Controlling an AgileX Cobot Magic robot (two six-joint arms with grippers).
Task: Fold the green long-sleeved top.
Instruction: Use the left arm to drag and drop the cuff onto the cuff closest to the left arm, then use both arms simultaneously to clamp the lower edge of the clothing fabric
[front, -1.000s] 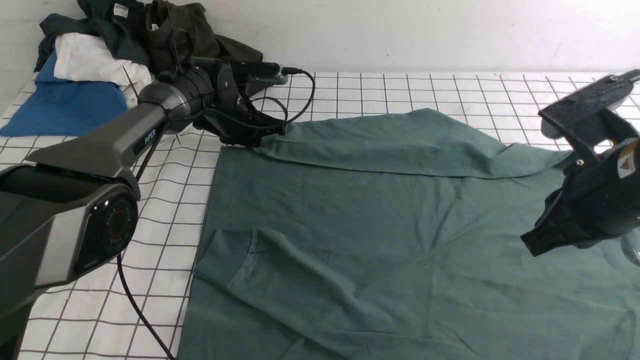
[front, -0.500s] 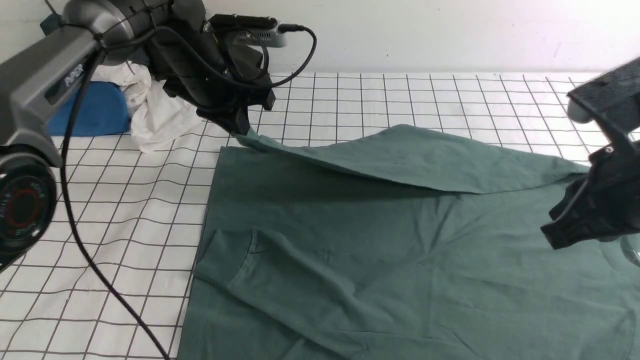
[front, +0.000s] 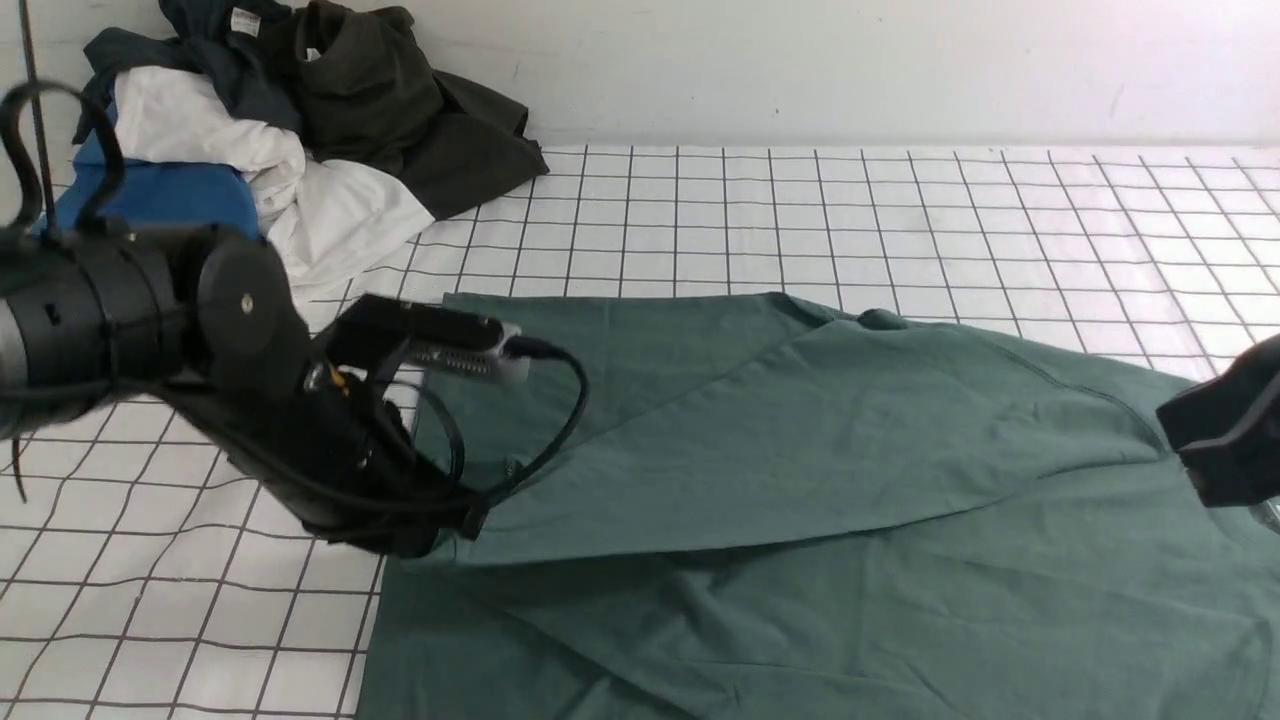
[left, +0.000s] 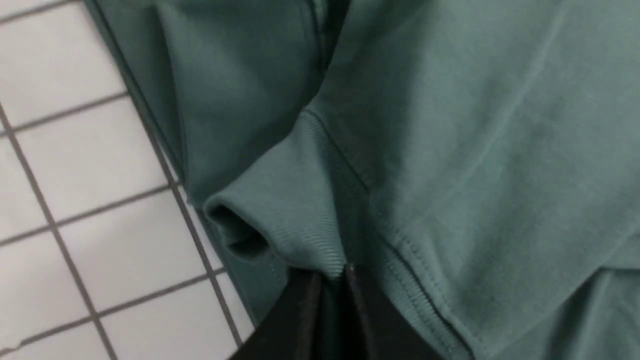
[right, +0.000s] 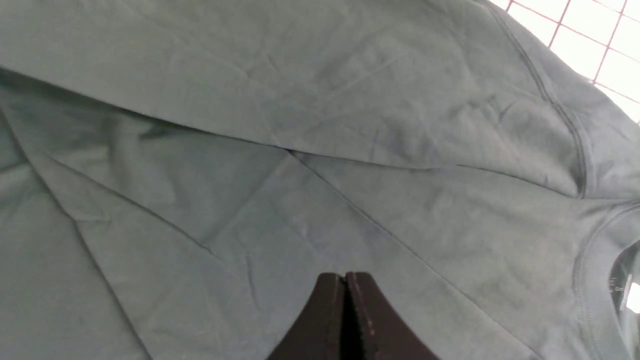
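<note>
The green long-sleeved top (front: 800, 450) lies spread across the checked table, with a wide flap folded from its far side over its body. My left gripper (front: 462, 522) is low at the flap's near left corner. In the left wrist view this gripper (left: 330, 272) is shut on the top's ribbed cuff (left: 295, 235). My right gripper (front: 1195, 470) hovers at the right edge of the front view. In the right wrist view its jaws (right: 345, 276) are shut with nothing in them, well above the top's fabric (right: 300, 175). The neck opening (right: 620, 280) is close by.
A pile of clothes sits at the back left: a blue garment (front: 160, 205), a white one (front: 300, 220) and a dark olive one (front: 400, 110). The checked cloth (front: 800, 200) reaches to the back wall. A black cable (front: 575, 400) loops from my left wrist.
My left gripper lifted the top's far left corner, then carried it toward the near side and down, laying a flap over the body. The right arm drew away to the right.
</note>
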